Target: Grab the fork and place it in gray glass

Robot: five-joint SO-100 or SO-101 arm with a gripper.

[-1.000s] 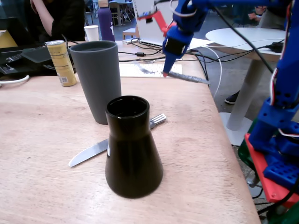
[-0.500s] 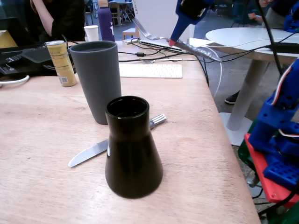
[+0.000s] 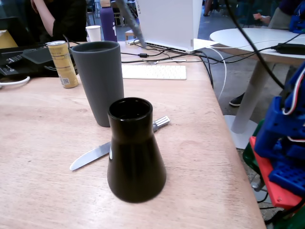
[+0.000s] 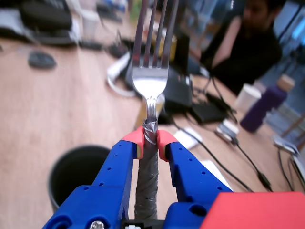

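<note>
Pale wood makes up the surface [image 3: 200,157], which carries a cluster of things in the fixed view, with a white keyboard [image 3: 153,72] and tangled cables toward the back at 12 o'clock. Near the middle stands a glossy black flared vase [image 3: 135,150], and just behind it at 11 o'clock rises the gray glass [image 3: 99,82], upright and open at the top. A table knife [image 3: 91,156] lies flat at the vase's 9 o'clock, its ribbed handle end [image 3: 161,122] poking out at the vase's 2 o'clock. A yellow can [image 3: 62,64] stands at the glass's 10 o'clock, near it but apart. Blue and red parts of the arm's base [image 3: 283,157] sit off the surface's edge at 3 o'clock. High at the top of the fixed view, a blurred gray length of the fork [image 3: 130,20] hangs slanted in the air, above and behind the glass. The wrist view shows the tool [image 4: 150,143] clenched on the fork [image 4: 151,78], its red-tipped blue fingers [image 4: 167,143] pinching the taped gray handle just below the neck, tines pointing to 12 o'clock. Below at 7 o'clock in that view sits the dark open mouth of the gray glass [image 4: 61,183].
</note>
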